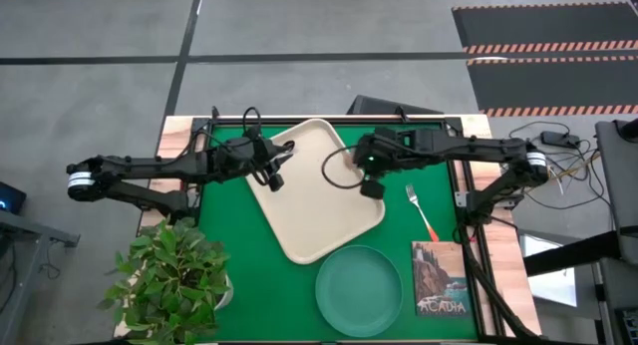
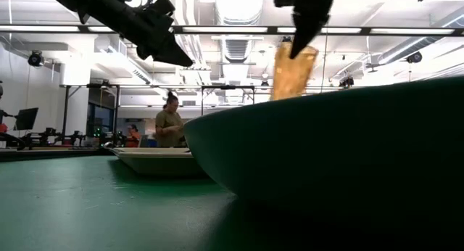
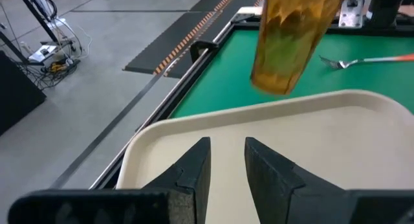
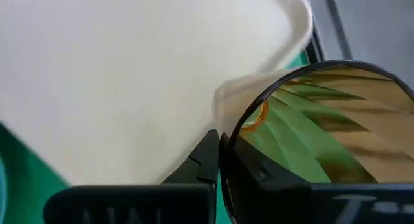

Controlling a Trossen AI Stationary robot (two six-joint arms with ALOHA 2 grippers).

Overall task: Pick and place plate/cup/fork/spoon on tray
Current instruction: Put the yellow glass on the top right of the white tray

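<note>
High view: book reads "ACADIA"; right tool clamps cup; left tool slightly apart.

Grey concrete floor, hazard-striped black mats (far side), ceiling striplights.

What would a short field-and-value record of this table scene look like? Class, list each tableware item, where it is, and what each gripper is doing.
tray: on the green mat, nothing on it yet
cup: held in the air by the right gripper, over the tray's edge
plate: on the mat, beside the tray's near end
fork: on the mat, between the tray and the book
spoon: not seen
left gripper: open, holding nothing, above the tray
plant: at the table's corner
</note>
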